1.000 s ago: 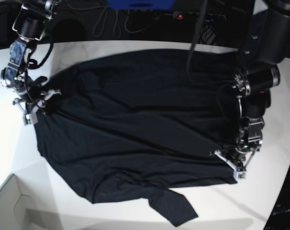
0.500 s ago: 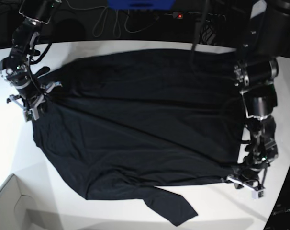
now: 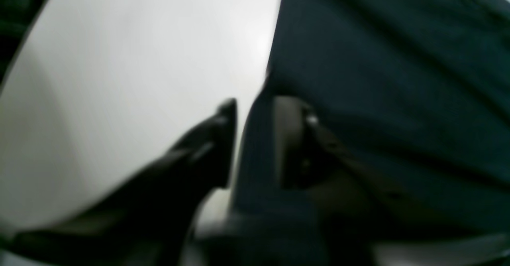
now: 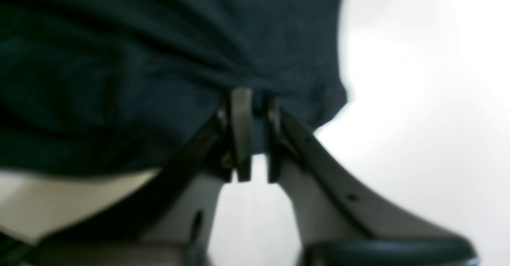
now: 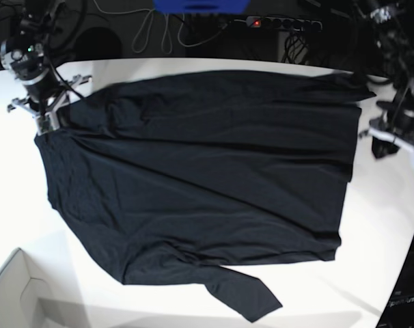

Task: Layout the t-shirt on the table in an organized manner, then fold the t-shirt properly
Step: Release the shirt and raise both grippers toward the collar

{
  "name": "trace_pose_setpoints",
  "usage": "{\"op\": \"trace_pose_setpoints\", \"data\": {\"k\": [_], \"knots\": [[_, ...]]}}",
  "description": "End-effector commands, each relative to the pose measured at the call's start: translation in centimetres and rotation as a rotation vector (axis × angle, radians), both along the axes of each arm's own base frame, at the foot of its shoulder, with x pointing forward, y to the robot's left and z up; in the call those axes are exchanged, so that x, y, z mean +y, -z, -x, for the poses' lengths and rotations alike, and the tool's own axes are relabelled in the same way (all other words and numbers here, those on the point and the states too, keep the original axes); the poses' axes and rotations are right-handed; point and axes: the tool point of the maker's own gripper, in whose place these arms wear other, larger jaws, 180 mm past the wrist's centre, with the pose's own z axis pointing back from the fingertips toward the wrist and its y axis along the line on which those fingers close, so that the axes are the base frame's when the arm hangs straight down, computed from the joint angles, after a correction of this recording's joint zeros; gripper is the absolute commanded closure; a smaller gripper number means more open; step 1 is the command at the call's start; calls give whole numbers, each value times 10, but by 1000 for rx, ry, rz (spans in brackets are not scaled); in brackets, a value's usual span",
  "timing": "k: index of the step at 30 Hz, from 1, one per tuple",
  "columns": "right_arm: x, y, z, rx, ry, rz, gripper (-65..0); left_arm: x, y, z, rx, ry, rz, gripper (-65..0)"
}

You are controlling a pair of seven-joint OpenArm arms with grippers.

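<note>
Right claw (image 4: 255, 138) slightly open above t-shirt (image 5: 200, 184); left claw (image 3: 255, 142) parted in the air.

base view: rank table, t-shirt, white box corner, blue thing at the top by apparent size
1. table, though the shirt hides much of it
2. t-shirt
3. white box corner, cut off by the frame
4. blue thing, also cut off; close to the box, ranking unsure

white box corner (image 5: 16, 290), cables (image 5: 156, 31)
</note>
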Motion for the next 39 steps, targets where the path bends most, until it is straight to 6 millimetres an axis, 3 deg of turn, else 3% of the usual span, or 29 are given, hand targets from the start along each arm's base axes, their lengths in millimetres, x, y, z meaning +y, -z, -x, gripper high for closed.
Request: {"op": "trace_pose_setpoints", "data": {"k": [1, 3, 8, 12, 17, 22, 27, 35, 39], "knots": [[-5, -11, -3, -36, -2, 16, -119, 11, -18, 6, -53, -11, -29, -254], [-1, -8, 1, -31, 2, 4, -139, 19, -9, 39, -16, -55, 6, -316], [0, -6, 5, -25, 14, -5, -144, 35, 10, 109, 53, -211, 80, -325], [0, -5, 5, -24, 13, -7, -144, 32, 31, 135, 116, -264, 101, -325], [0, -4, 6, -20, 14, -9, -144, 13, 41, 127, 129, -148, 60, -325], [-1, -3, 8, -14, 18, -6, -144, 11, 53, 122, 177, -155, 6, -325], [-1, -1, 14, -1, 17, -5, -144, 5, 53, 110, 165, -115, -7, -325], [-1, 0, 15, 2, 17, -5, -144, 6, 82, 112, 208, -123, 64, -325], [-1, 0, 15, 2, 17, -5, -144, -5, 93, 107, 239, -60, 78, -325]]}}
